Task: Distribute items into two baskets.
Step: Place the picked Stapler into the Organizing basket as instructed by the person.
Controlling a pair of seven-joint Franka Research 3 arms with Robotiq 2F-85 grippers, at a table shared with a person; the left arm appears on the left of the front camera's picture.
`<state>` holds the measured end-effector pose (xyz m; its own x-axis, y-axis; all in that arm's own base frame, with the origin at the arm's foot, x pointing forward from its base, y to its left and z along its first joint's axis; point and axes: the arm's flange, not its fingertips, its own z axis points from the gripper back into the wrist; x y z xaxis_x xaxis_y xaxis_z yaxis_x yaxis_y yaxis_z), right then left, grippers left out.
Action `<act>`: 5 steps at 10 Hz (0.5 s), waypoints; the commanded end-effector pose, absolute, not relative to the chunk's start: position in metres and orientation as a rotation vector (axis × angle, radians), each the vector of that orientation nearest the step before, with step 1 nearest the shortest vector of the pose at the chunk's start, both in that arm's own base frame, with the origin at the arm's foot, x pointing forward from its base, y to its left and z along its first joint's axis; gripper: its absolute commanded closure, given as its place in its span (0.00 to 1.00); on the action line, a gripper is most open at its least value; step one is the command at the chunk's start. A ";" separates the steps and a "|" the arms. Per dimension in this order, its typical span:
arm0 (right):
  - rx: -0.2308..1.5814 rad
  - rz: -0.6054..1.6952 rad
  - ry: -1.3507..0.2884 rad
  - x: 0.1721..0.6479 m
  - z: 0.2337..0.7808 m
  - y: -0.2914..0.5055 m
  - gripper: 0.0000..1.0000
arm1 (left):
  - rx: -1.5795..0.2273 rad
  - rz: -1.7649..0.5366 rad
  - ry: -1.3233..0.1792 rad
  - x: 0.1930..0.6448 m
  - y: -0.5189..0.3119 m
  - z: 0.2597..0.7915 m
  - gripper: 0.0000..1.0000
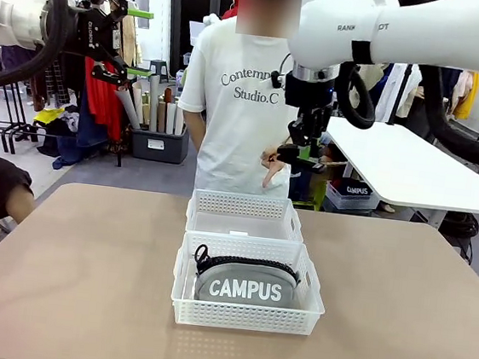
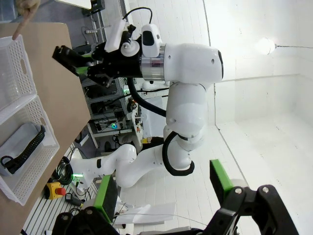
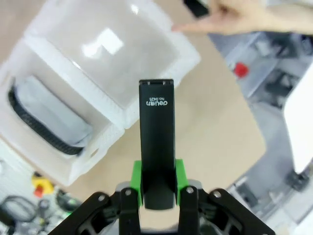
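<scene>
A black stapler [image 3: 156, 122] is clamped between the green pads of my right gripper [image 3: 157, 182], which is shut on it. That gripper [image 1: 304, 156] hangs high above the far side of the table, behind the far basket [image 1: 245, 206], whose clear bottom is bare. The near basket [image 1: 246, 317] holds the grey "CAMPUS" pouch [image 1: 245, 287]. From the right wrist, the bare basket [image 3: 181, 46] and the pouch [image 3: 51, 115] lie to the left of the stapler. My left gripper [image 1: 129, 44] is raised at the upper left, open and holding nothing, its fingers [image 2: 222, 178] spread wide.
A person in a white T-shirt [image 1: 239, 102] stands at the far edge, one hand [image 1: 271, 167] close to my right gripper. A second white table [image 1: 412, 168] stands at the back right. Bare tabletop [image 1: 67, 273] lies on both sides of the baskets.
</scene>
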<state>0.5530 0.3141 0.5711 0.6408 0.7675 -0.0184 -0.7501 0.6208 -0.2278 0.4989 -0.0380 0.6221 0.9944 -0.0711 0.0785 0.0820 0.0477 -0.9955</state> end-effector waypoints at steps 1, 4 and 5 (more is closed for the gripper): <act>-0.252 1.038 -0.162 0.564 0.567 0.323 1.00 | -1.520 -0.116 -0.012 0.497 -0.037 0.623 0.00; -0.222 1.164 -0.259 0.566 0.536 0.338 1.00 | -1.520 -0.116 -0.012 0.497 -0.037 0.623 0.00; -0.213 1.176 -0.298 0.565 0.522 0.345 1.00 | -1.520 -0.116 -0.012 0.497 -0.037 0.623 0.00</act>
<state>0.5719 0.3476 0.5330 0.3951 0.9147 0.0851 -0.8700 0.4023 -0.2850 0.4989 -0.0380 0.6221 0.9944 -0.0711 0.0785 0.0820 0.0477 -0.9955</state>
